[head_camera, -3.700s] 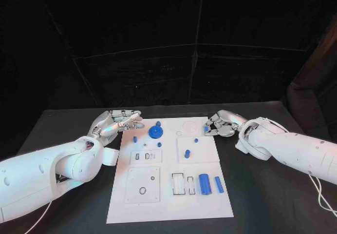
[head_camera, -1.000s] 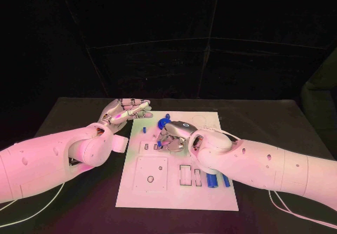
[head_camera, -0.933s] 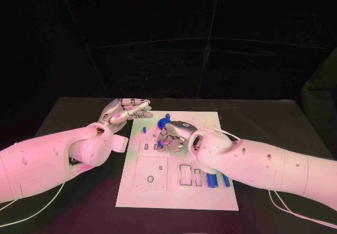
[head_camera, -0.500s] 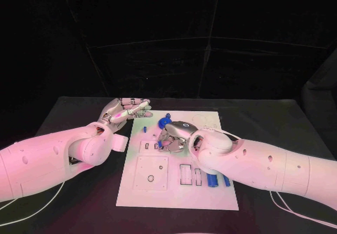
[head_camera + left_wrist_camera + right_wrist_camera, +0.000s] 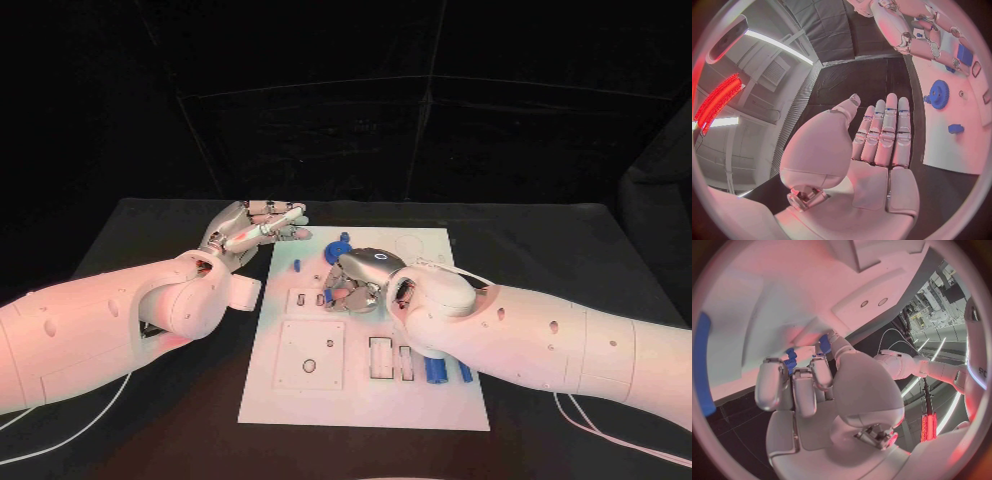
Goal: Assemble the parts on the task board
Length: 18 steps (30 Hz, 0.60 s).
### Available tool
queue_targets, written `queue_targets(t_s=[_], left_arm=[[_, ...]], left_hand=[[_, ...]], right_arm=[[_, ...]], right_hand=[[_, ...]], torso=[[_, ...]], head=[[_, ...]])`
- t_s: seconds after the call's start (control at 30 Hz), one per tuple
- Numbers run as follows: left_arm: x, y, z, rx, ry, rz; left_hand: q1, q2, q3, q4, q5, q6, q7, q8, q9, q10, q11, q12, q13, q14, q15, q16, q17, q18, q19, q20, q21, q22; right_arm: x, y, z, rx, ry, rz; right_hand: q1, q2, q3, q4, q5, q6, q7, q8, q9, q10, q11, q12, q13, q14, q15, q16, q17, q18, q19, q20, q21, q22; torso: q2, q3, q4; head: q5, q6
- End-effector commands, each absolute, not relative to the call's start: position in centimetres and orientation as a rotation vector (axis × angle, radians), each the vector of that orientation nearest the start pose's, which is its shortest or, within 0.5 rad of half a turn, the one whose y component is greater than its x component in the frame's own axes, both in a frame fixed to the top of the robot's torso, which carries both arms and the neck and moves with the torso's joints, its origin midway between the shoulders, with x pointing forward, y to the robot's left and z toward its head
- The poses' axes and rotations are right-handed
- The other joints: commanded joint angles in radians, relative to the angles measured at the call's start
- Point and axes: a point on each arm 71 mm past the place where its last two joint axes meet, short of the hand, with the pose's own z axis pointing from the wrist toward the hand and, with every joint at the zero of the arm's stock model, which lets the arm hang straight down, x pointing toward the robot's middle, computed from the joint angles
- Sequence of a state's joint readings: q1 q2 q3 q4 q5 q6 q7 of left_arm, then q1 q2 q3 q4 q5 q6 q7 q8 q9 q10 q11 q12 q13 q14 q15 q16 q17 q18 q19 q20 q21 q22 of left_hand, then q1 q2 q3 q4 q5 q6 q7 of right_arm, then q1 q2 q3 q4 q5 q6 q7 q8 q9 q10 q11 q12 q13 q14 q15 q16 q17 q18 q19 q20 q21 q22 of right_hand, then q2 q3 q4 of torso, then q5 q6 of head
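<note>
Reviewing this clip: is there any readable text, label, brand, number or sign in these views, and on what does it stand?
None can be read.
The task board carries only outlines and blue parts, no lettering that can be made out.
The right hand and left hand bear no legible marking.
A dark mark on the white robot arm at the rim of the right wrist view is too cut off to read.

The head view looks down from above at the table point(image 5: 577, 250) and the board point(image 5: 361, 400), taking in both arms. The left wrist view looks along the left hand point(image 5: 879, 145) toward the board's far end, close behind the palm. The right wrist view sits close behind the right hand point(image 5: 811, 390), facing the board at near range. All three share the board.
</note>
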<state>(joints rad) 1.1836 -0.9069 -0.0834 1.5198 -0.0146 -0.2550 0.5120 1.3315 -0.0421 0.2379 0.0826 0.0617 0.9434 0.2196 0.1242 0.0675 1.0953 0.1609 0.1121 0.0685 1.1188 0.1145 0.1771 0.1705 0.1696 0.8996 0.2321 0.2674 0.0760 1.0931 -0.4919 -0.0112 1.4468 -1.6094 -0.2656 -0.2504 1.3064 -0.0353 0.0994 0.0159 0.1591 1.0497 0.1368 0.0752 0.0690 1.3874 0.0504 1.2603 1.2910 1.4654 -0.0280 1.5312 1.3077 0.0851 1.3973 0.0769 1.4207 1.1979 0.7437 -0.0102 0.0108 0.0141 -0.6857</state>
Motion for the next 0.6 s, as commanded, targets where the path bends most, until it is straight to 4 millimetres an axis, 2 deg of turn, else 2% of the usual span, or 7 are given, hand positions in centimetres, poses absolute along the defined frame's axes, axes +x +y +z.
queue_targets(t_s=[0.03,0.13,0.23,0.3,0.47,0.6], left_arm=[[48.0,24.0,-19.2,-1.054,1.365,-1.585],[48.0,24.0,-19.2,-1.054,1.365,-1.585],[48.0,24.0,-19.2,-1.054,1.366,-1.585],[48.0,24.0,-19.2,-1.055,1.367,-1.584],[48.0,24.1,-19.2,-1.058,1.369,-1.577],[48.1,24.2,-19.3,-1.060,1.374,-1.563]], left_hand=[[0.000,0.008,0.002,-0.006,-0.005,0.006,0.000,-0.006,-0.001,0.005,-0.002,-0.005,-0.001,0.003,0.001,-0.007,0.001,0.016,0.008,0.000,-0.006,-0.001],[0.000,0.008,0.002,-0.006,-0.005,0.006,0.000,-0.006,-0.001,0.005,-0.002,-0.005,-0.001,0.003,0.001,-0.007,0.001,0.016,0.008,0.000,-0.006,-0.001],[-0.001,0.009,0.003,-0.008,-0.005,0.007,-0.001,-0.007,-0.001,0.007,-0.002,-0.007,-0.001,0.004,0.001,-0.008,0.002,0.016,0.009,0.000,-0.007,-0.002],[-0.001,0.009,0.004,-0.008,-0.005,0.008,-0.002,-0.007,-0.001,0.008,-0.003,-0.007,-0.001,0.005,0.001,-0.009,0.002,0.016,0.010,0.000,-0.007,-0.002],[-0.008,0.008,0.011,-0.014,-0.005,0.014,-0.007,-0.010,-0.001,0.018,-0.008,-0.014,-0.001,0.034,-0.008,-0.003,0.012,0.017,0.033,-0.008,0.001,0.000],[-0.016,0.005,0.020,-0.022,-0.005,0.021,-0.012,-0.015,0.000,0.030,-0.015,-0.023,-0.001,0.088,-0.024,0.016,0.033,0.016,0.077,-0.024,0.020,0.005]], right_arm=[[45.9,-4.8,-22.9,-0.303,1.751,0.703],[46.0,-4.9,-22.8,-0.290,1.737,0.704],[46.0,-4.8,-22.5,-0.266,1.700,0.720],[46.0,-4.8,-22.2,-0.247,1.666,0.740],[45.6,-4.8,-21.4,-0.202,1.570,0.820],[45.0,-5.1,-20.7,-0.187,1.511,0.886]], right_hand=[[-0.024,-0.007,-0.012,0.014,0.012,-0.012,0.001,-0.007,-0.002,-0.010,0.001,-0.008,-0.007,0.084,0.006,-0.005,0.168,-0.012,-0.002,0.009,-0.005,-0.002],[-0.056,-0.023,-0.039,0.038,0.009,-0.037,0.005,-0.012,-0.005,-0.030,0.006,-0.038,-0.035,0.083,0.010,-0.007,0.165,-0.012,-0.003,0.011,-0.006,-0.003],[-0.077,-0.036,-0.076,0.065,0.008,-0.104,0.019,-0.013,-0.007,-0.036,0.018,-0.043,-0.043,0.083,0.019,-0.008,0.164,-0.012,-0.003,0.018,-0.007,-0.004],[-0.079,-0.041,-0.098,0.079,0.013,-0.127,0.025,-0.013,-0.006,-0.040,0.023,-0.045,-0.047,0.082,0.024,-0.008,0.163,-0.012,-0.003,0.023,-0.006,-0.004],[-0.067,-0.042,-0.127,0.099,0.026,-0.144,0.031,-0.011,-0.004,-0.044,0.029,-0.044,-0.051,0.082,0.029,-0.009,0.163,-0.012,-0.001,0.029,-0.005,0.000],[-0.057,-0.042,-0.139,0.107,0.036,-0.148,0.032,-0.010,-0.004,-0.041,0.030,-0.038,-0.048,0.082,0.030,-0.009,0.164,-0.013,0.002,0.031,-0.002,0.006]], torso=[[0.000,-0.0002,-0.0009],[0.000,-0.0003,-0.0010],[0.000,-0.0003,-0.0005],[0.000,-0.0001,-0.0002],[0.000,0.0007,-0.0003],[-0.001,0.0016,-0.0022]], head=[[0.000,0.001],[0.000,0.002],[0.000,0.002],[0.000,0.003],[0.001,0.006],[0.003,0.008]])
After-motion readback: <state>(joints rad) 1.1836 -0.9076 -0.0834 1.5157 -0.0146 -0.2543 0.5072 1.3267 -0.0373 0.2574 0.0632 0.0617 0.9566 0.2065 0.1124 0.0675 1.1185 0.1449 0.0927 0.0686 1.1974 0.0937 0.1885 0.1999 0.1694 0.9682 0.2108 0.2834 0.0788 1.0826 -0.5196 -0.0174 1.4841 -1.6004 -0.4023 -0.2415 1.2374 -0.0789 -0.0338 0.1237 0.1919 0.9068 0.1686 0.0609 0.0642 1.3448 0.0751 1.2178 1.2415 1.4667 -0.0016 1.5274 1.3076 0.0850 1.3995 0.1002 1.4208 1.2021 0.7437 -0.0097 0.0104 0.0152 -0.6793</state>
